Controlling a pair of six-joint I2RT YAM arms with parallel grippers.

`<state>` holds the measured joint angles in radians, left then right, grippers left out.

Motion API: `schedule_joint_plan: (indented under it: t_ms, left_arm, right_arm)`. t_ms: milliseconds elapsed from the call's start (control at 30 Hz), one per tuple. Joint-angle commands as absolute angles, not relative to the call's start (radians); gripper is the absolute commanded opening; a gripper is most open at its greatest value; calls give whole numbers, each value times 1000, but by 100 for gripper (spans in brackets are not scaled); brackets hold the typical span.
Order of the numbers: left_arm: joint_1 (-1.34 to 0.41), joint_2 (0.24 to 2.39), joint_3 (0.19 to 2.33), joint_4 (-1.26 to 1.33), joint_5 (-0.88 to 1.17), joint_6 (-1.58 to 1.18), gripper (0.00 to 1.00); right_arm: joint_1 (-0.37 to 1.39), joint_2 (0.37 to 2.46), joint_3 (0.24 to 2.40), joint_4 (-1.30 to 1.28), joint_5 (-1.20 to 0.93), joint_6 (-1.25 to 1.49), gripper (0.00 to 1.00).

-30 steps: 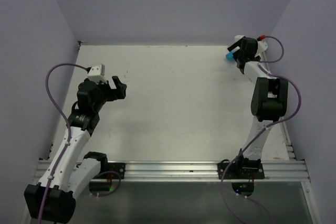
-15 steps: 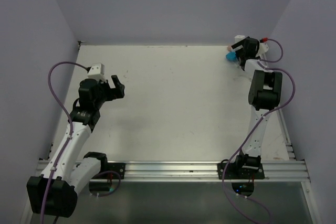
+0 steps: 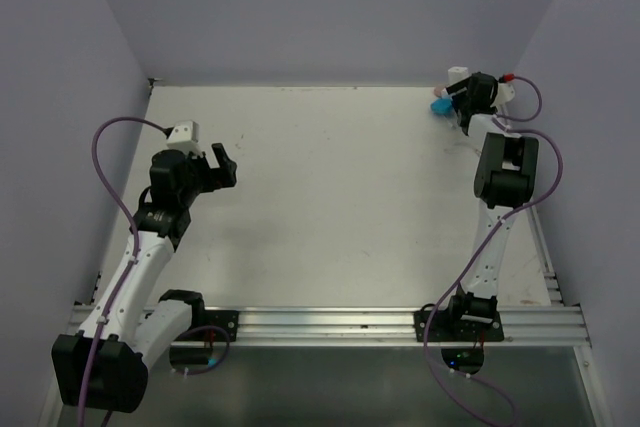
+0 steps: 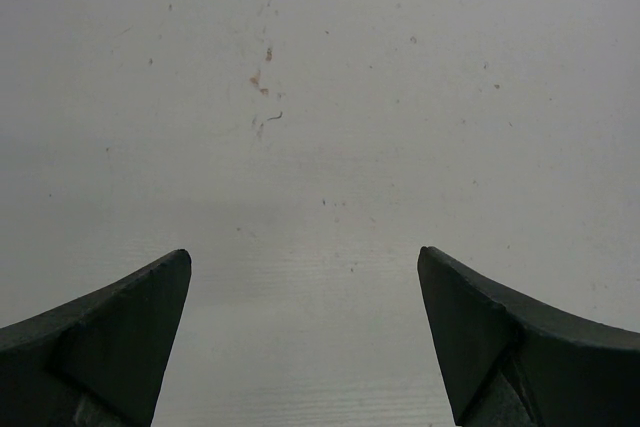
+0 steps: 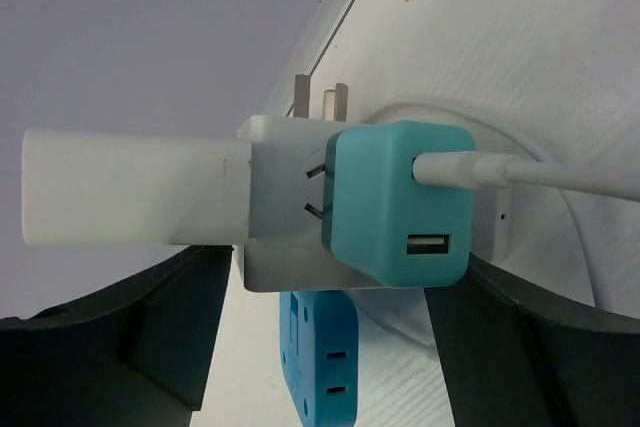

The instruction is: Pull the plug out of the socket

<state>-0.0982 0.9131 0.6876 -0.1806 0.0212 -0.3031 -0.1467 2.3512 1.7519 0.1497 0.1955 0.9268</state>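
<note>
In the right wrist view a small white cube socket [image 5: 285, 202] carries a teal plug [image 5: 395, 202] on its face, with a white cable [image 5: 540, 175] in the plug. A flatter white rectangular block [image 5: 130, 187] sticks out of the socket's left side. A blue plug [image 5: 318, 352] lies under it. My right gripper [image 5: 330, 282] is open, its fingers on either side of this cluster, at the table's far right corner [image 3: 462, 97]. My left gripper [image 3: 222, 165] is open and empty over bare table, also seen in the left wrist view [image 4: 303, 267].
The purple back wall and right wall stand close behind the socket cluster [image 3: 445, 97]. The white table [image 3: 330, 197] spreads between the two arms. A metal rail [image 3: 330, 325] runs along the near edge.
My right arm has stretched farther into the far right corner, closing in on the socket cluster. My left gripper has shifted only slightly.
</note>
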Motion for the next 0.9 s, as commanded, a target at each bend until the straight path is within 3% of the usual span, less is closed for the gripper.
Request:
schedule_joint_plan:
  t_ms: [0, 233, 333, 600, 733, 867]
  left_arm:
    - [-89, 913, 707, -130, 18, -284, 100]
    - [-87, 910, 706, -130, 20, -285, 100]
    - [-87, 910, 706, -130, 18, -284, 100]
    - [-86, 900, 704, -130, 18, -282, 100]
    - [-86, 884, 703, -129, 18, -284, 100]
    - [-84, 862, 698, -127, 29, -282, 100]
  right_arm:
    - [-161, 2365, 1789, 198, 196, 953, 78]
    - [-167, 2381, 1778, 215, 161, 980, 74]
    - [-169, 2381, 1778, 225, 147, 968, 60]
    - [-170, 2330, 1773, 227, 81, 893, 12]
    - [-166, 2248, 1737, 212, 5, 836, 1]
    - [-144, 2149, 1660, 150, -107, 721, 0]
